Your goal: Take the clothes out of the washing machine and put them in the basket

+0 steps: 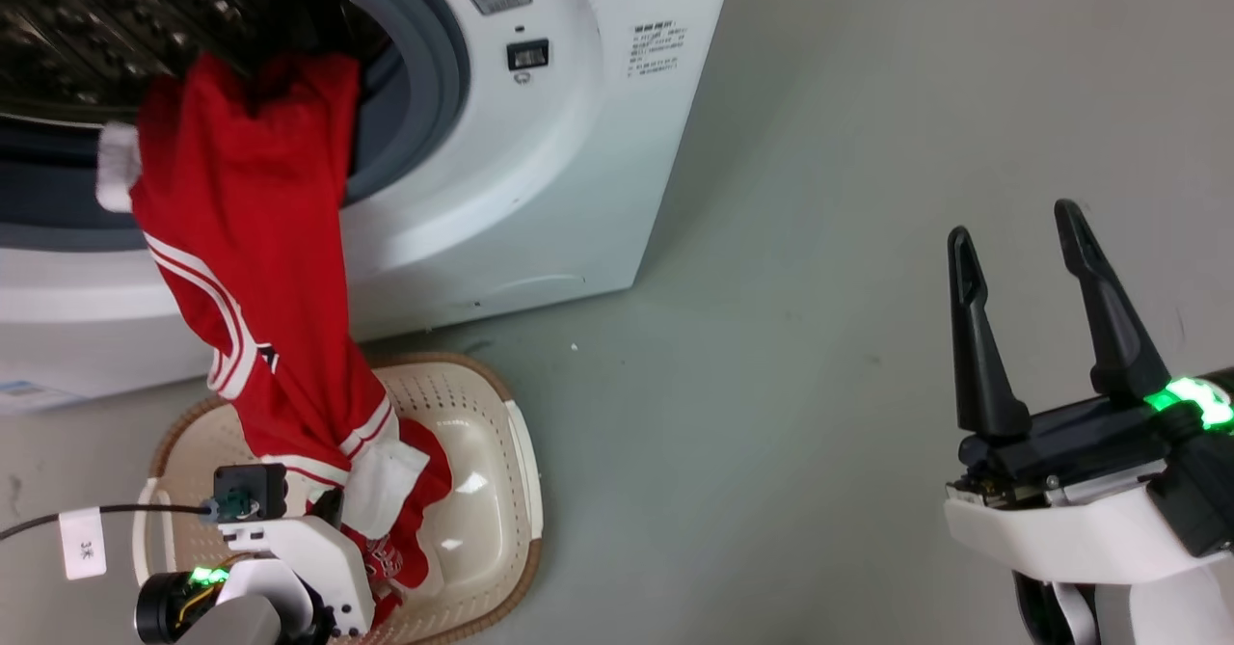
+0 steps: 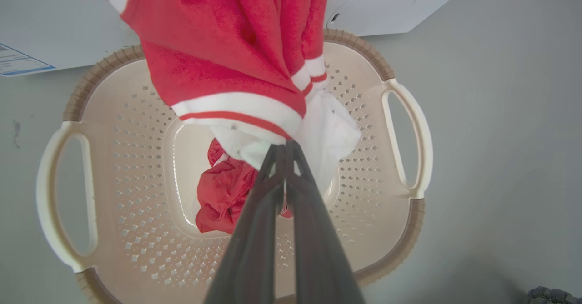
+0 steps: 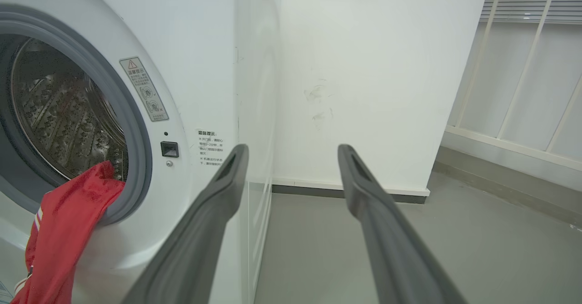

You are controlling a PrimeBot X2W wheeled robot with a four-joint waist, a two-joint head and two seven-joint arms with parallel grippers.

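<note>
A red garment [image 1: 251,240] with white stripes hangs from the washing machine [image 1: 540,144] drum mouth down into the cream basket [image 1: 492,491] on the floor. Its upper end still drapes over the grey door ring [image 3: 136,158]. My left gripper [image 2: 284,147] is shut on the garment's white cuff [image 2: 327,131] above the basket [image 2: 136,195]. A second crumpled piece of red clothes [image 2: 223,195] lies on the basket's base. My right gripper [image 1: 1022,230] is open and holds nothing, off to the right above the bare floor. In the right wrist view its fingers [image 3: 213,204] point past the machine's front corner.
The grey floor [image 1: 791,317] stretches right of the machine. A white wall [image 3: 373,77] stands behind the machine, with a slatted panel [image 3: 523,67] further right. A cable with a tag [image 1: 82,544] runs by my left wrist.
</note>
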